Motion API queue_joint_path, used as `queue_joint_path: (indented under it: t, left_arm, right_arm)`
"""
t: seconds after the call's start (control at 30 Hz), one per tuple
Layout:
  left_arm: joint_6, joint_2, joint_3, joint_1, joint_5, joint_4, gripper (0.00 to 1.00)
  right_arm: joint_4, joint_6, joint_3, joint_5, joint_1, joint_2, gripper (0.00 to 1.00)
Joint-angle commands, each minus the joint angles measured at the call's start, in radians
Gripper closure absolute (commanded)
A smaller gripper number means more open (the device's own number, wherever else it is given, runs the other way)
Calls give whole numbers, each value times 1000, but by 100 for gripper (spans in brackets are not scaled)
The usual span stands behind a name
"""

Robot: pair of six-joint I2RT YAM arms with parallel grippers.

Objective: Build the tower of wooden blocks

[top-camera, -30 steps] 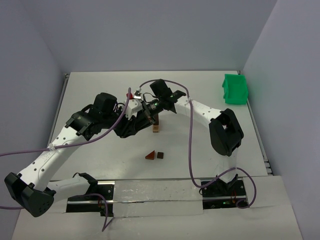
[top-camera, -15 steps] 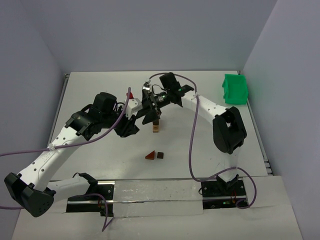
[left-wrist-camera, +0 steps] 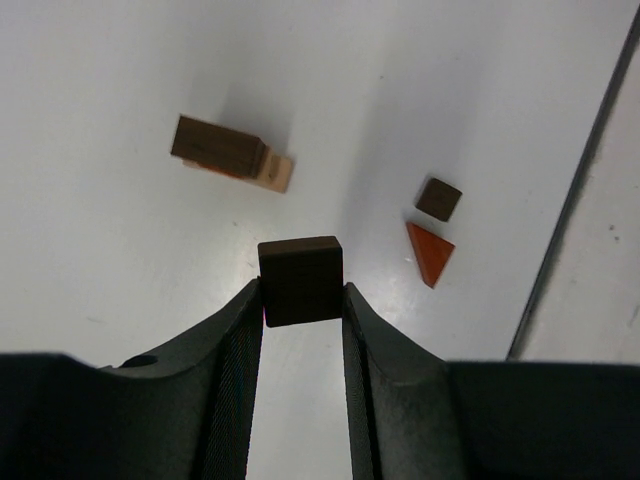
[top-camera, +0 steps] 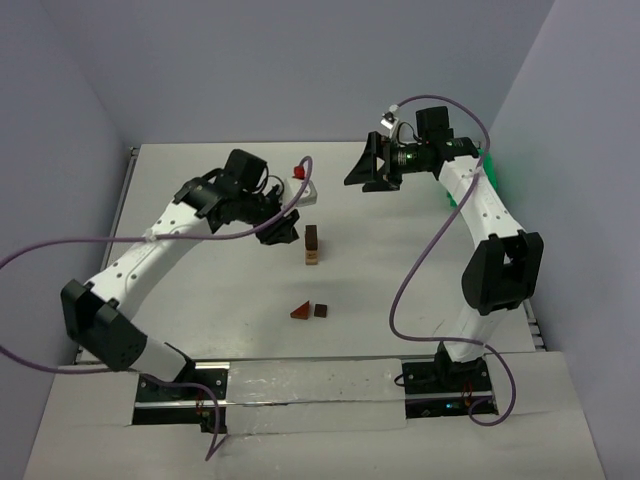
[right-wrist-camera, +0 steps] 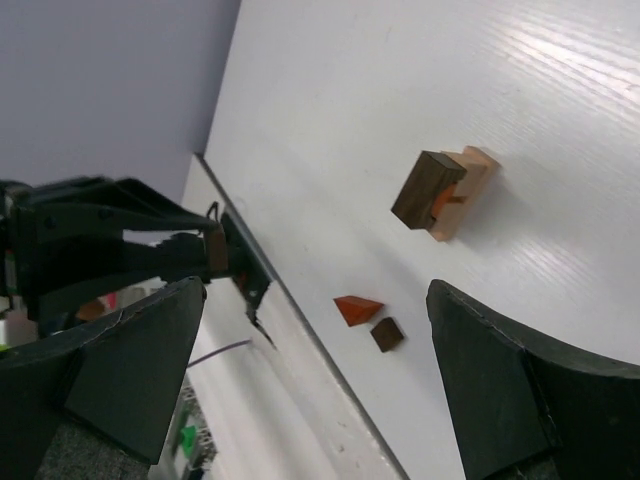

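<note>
The wood block tower (top-camera: 312, 245) stands mid-table, a dark brown block over tan and reddish pieces; it also shows as the tower (left-wrist-camera: 230, 155) and the tower (right-wrist-camera: 445, 192). My left gripper (top-camera: 285, 232) hovers just left of it. In the wrist view this left gripper (left-wrist-camera: 302, 292) is shut on a dark brown block (left-wrist-camera: 300, 280). My right gripper (top-camera: 365, 170) is lifted at the back right, apart from the tower. Its jaws stand wide, so the right gripper (right-wrist-camera: 315, 290) is open with nothing between them. Loose wood blocks lie nearer the front: a reddish wedge (top-camera: 300, 312) and a dark cube (top-camera: 320, 310).
A green bin (top-camera: 494, 178) sits at the far right, partly behind the right arm. Purple cables loop over both arms. The wedge (left-wrist-camera: 430, 252) and cube (left-wrist-camera: 438, 198) lie close together near the table's front rail (left-wrist-camera: 570, 210).
The right gripper has opened, handed the dark block to the left gripper and drawn back to the back right. The left arm has swung round, bringing its gripper with the dark block closer to the tower.
</note>
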Motion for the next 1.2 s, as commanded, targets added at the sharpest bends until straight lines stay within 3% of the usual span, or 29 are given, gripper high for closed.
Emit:
queue_joint_path:
  t: [0.0, 0.13, 0.47, 0.87, 1.17]
  left_arm:
    - [188, 151, 225, 2, 70, -102, 95]
    - [295, 367, 467, 8, 105, -272, 97]
    - [367, 716, 842, 26, 126, -491, 100]
    - [374, 801, 836, 32, 98, -467, 99]
    - [398, 783, 740, 31, 78, -378, 100]
  right_arm:
    - [-126, -133, 48, 87, -2, -45, 0]
    - [-213, -211, 68, 126, -3, -47, 0]
    - [-224, -252, 16, 332, -37, -130, 0]
    - [-227, -253, 22, 409, -125, -155, 0]
    - [-227, -252, 27, 397, -134, -149, 0]
